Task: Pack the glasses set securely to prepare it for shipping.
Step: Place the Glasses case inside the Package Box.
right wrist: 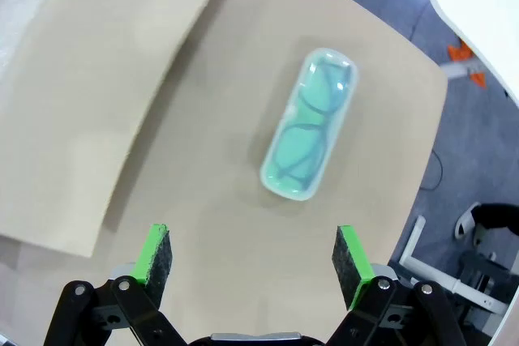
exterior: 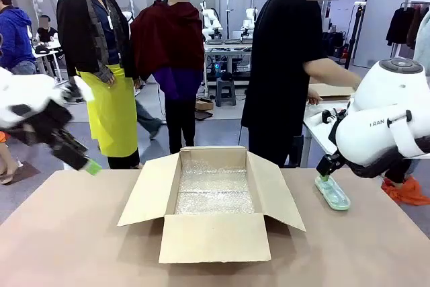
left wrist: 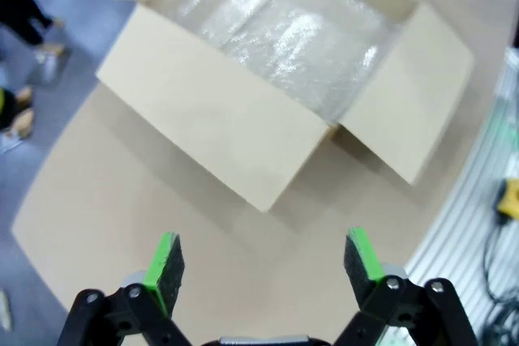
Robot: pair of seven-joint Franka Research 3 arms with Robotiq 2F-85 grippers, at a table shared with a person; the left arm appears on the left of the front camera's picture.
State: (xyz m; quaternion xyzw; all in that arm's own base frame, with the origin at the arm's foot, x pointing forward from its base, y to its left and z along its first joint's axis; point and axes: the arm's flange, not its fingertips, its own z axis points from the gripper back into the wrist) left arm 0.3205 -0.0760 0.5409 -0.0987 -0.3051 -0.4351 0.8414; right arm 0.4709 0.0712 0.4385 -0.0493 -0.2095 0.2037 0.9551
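Open cardboard box (exterior: 215, 199), lined with bubble wrap (exterior: 215, 189), seen at frame centre on table (exterior: 67, 233). Mint-green glasses case (right wrist: 310, 123) laid flat on table right of box, near right fingers (right wrist: 353, 265), spread wide, nothing held. Left fingers (left wrist: 166, 269) likewise spread wide, raised at frame left, empty.

Right gripper (right wrist: 253, 237): bare bench (right wrist: 203, 200) beneath, mint case (right wrist: 310, 125) ahead, box flap (right wrist: 97, 95) beside. Left gripper (left wrist: 263, 241): open box (left wrist: 211, 119) ahead.
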